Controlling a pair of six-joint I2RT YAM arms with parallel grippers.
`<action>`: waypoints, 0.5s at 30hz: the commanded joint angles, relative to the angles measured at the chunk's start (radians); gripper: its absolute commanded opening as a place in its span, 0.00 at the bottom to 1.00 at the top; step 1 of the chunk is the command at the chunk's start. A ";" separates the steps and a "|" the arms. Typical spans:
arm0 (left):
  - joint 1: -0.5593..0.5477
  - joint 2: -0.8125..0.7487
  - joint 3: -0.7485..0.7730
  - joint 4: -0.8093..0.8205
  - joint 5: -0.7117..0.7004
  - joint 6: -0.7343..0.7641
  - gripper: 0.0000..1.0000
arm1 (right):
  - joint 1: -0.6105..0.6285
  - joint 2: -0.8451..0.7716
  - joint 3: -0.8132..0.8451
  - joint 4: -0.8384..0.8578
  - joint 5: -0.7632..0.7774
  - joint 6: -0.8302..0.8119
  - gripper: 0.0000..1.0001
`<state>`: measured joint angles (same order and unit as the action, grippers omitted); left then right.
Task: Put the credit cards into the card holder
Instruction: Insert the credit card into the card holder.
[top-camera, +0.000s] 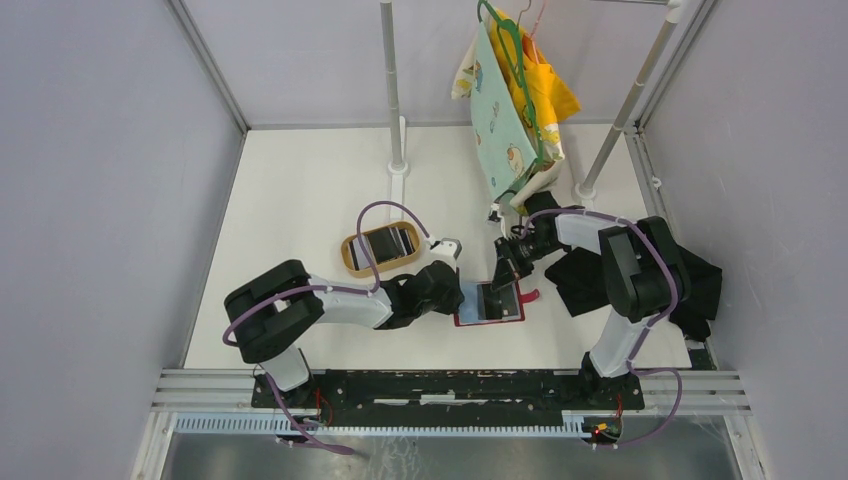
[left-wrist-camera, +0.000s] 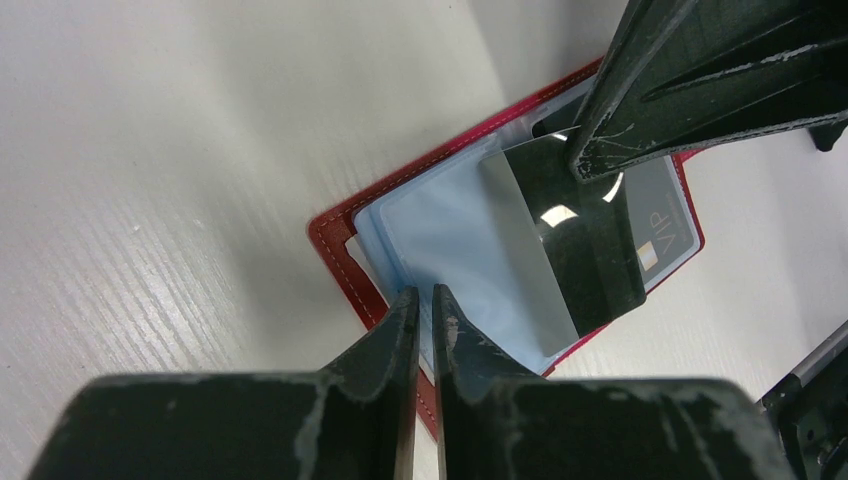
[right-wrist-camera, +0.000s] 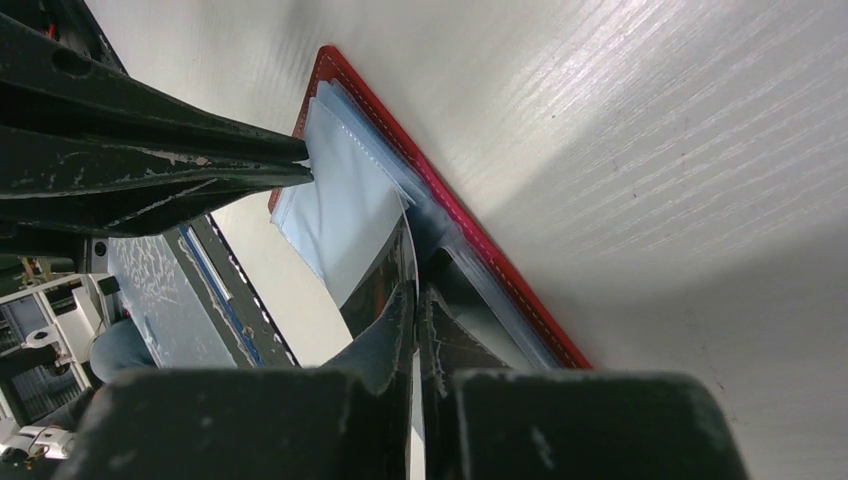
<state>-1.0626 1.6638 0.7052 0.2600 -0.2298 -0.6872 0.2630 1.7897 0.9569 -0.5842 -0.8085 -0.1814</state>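
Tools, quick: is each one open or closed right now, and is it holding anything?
Left tool: closed, pinching the wallet at its edge.
Right tool: closed, holding a card.

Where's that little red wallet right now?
The card holder lies open on the white table, front-centre in the overhead view, just below-right of the tan tray.

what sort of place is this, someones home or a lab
Probably a robot test booth in a lab: a white table boxed in by grey panels, and two robot arms bolted to a metal rail at its near edge.
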 joint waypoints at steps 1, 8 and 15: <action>-0.002 0.027 0.027 -0.002 0.010 0.016 0.16 | 0.020 0.028 0.005 0.045 -0.010 0.016 0.03; -0.001 0.022 0.027 0.005 0.012 0.011 0.18 | 0.022 0.048 0.003 0.086 -0.049 0.043 0.06; -0.003 -0.080 0.002 0.004 0.029 0.000 0.30 | 0.022 0.037 -0.013 0.101 -0.046 0.024 0.10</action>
<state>-1.0626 1.6611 0.7132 0.2600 -0.2218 -0.6872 0.2752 1.8286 0.9550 -0.5335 -0.8673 -0.1390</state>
